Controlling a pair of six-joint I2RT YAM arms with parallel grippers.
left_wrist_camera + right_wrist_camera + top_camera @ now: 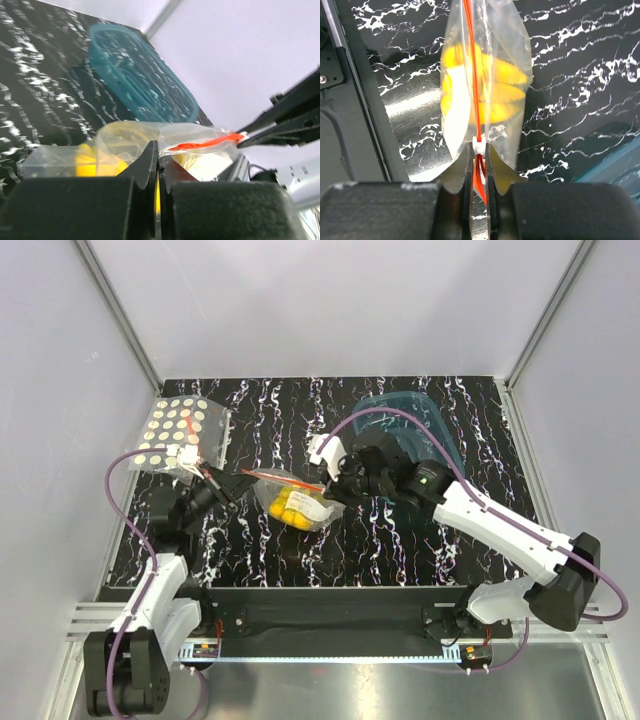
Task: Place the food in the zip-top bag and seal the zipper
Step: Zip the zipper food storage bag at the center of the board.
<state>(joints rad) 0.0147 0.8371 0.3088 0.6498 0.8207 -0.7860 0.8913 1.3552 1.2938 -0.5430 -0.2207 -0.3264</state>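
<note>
The zip-top bag [300, 505] lies at the middle of the table with the yellow bananas [296, 508] inside it. The red-orange zipper [285, 480] runs along its far edge. My left gripper [236, 483] is shut on the bag's left end, next to the zipper [205, 144]; its jaws [157, 150] are pressed together on plastic, with bananas [92, 162] behind. My right gripper [328, 486] is shut on the zipper's right end; in the right wrist view its jaws [479, 154] pinch the strip just behind a white slider [478, 145]. The bananas [492, 90] show through the bag [517, 45].
A clear bag of pale round discs [182, 433] lies at the back left. A translucent blue tray [415, 425] sits at the back right, behind my right arm; it also shows in the left wrist view [140, 75]. Grey walls enclose the table.
</note>
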